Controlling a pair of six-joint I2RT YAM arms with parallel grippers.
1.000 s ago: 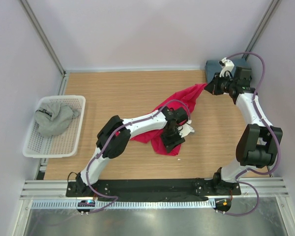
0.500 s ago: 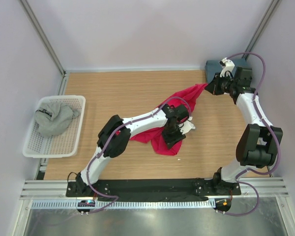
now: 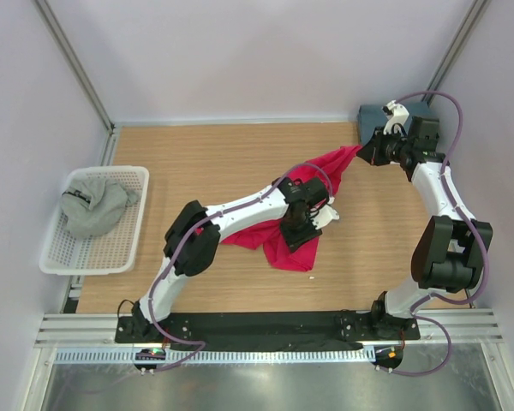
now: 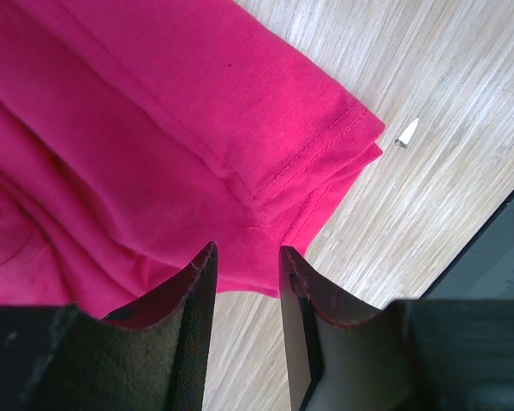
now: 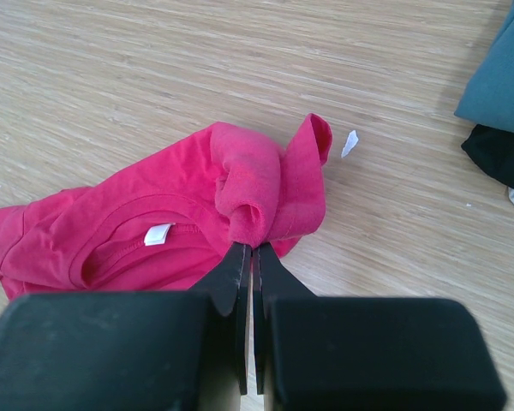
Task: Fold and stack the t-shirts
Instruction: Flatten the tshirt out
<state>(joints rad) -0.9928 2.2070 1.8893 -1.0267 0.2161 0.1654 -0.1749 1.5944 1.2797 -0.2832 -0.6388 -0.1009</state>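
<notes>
Basket: A white mesh basket [image 3: 111,253] sits at the left edge of the table, well apart from both arms.
Grey t-shirt: A grey t-shirt [image 3: 92,207] lies bunched up inside the basket. It has a dark mark near its top.
Table: The table [image 3: 197,154] is light brown wood.
Left gripper: The left gripper [image 3: 298,240] is in the middle of the table, low over the red t-shirt. In the left wrist view its two jaws stand a little apart, and there is nothing between them. They sit over the bottom edge of the shirt [image 4: 247,257], near a folded corner with a stitched hem.
Red t-shirt: The red t-shirt [image 3: 277,253] lies crumpled in the middle of the table. It runs from under the left arm up to the right gripper at the far right.
White label: In the right wrist view a small white label [image 5: 158,234] shows inside the neck of the red t-shirt.
White scrap: A tiny white scrap [image 5: 349,142] lies on the bare wood just beside the red t-shirt.
Right gripper: The right gripper [image 3: 361,154] is at the far right of the table. Its jaws are pressed tight on a rolled-up bit of the red t-shirt [image 5: 250,250].
Blue t-shirt: A blue t-shirt [image 3: 373,116] lies folded in the far right corner, just behind the right gripper.
Black t-shirt: A black t-shirt [image 5: 501,158] peeks out from under the blue t-shirt.
</notes>
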